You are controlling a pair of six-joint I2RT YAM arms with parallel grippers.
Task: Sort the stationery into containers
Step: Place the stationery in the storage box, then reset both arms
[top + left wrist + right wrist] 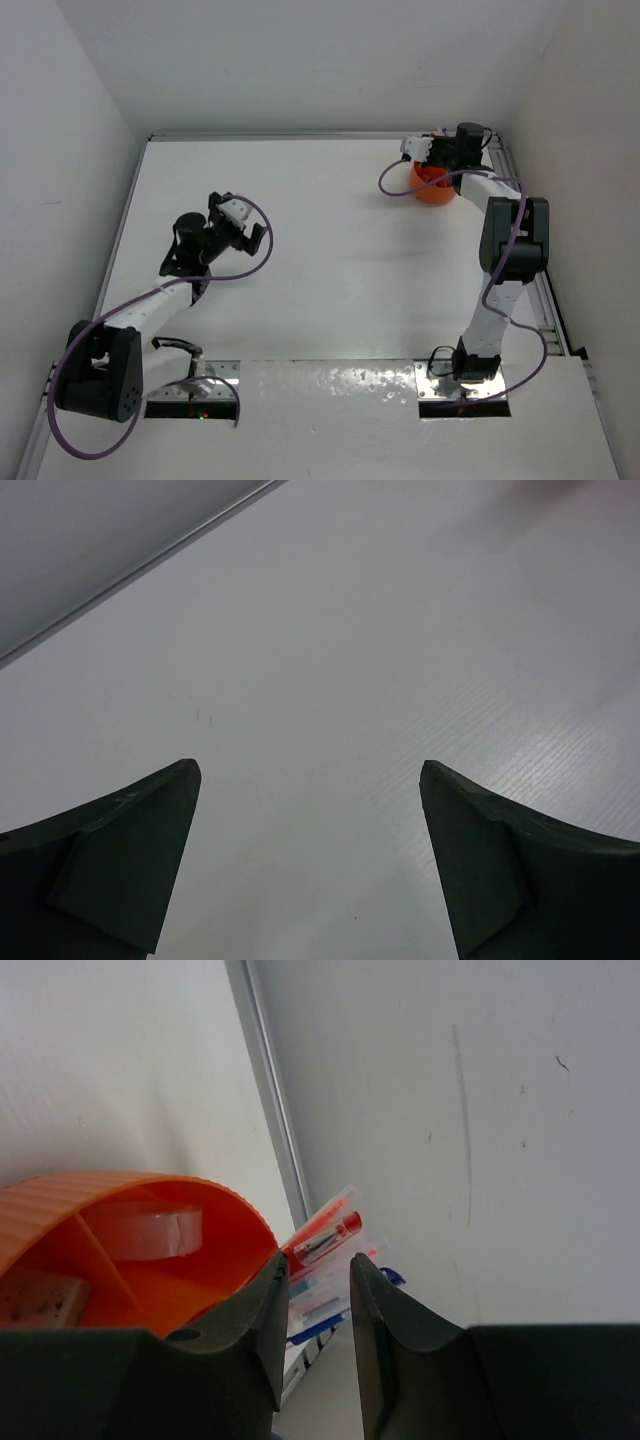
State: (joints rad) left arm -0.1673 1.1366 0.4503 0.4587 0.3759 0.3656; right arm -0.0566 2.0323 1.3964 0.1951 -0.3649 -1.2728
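Overhead, two robot arms stand at the near edge of a white table (pixel 330 260); the left arm (pixel 150 300) bends over the left half of the table, well apart from the task's things. Its wrist camera looks down on bare white surface; the left gripper (pixel 310 770) has its two dark fingers spread wide, with nothing between them. The right arm (pixel 500 290) reaches to the far right corner, where the round orange tub (pixel 437 190) sits close to the walls, partly hidden beneath the wrist. From the right wrist camera, the tub fills the lower left, and thin inner walls divide it into compartments; a clear tape ring (pixel 150 1232) stands on edge in one compartment; a tan eraser (pixel 40 1298) lies in the neighbouring one. The right gripper (pixel 318 1260) hangs just beside the tub's rim, its jaws parted by a narrow gap, and nothing is pinched between the tips. Through that gap a cluster of pens (pixel 325 1232) shows, red ones uppermost and blue parts lower down, tilted toward the wall; they seem to stand in a part of the tub hidden behind the fingers, though the view is too blocked to be sure. A metal rail (pixel 270 1090) runs along the table's edge behind the tub.
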